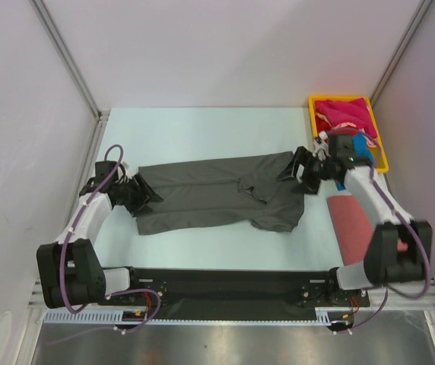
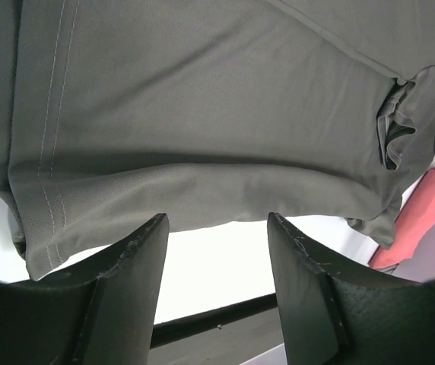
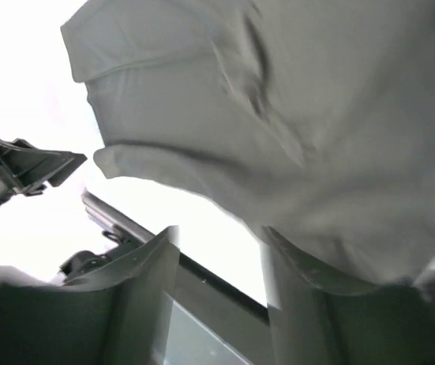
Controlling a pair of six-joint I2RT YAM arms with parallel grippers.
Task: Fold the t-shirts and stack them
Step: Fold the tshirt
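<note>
On the table [image 1: 202,129] my left pincer [image 1: 146,196] and right pincer [image 1: 290,169] sit released at the part-folded grey shirt [image 1: 217,199], with one pink shirt [image 1: 352,222] done and more shirts [image 1: 341,112] in the tray [image 1: 310,114].

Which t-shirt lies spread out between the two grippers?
The dark grey t-shirt, laid out flat at centre. The salmon-pink t-shirt lies folded further right, and the magenta t-shirt is bunched with others in the yellow tray.
</note>
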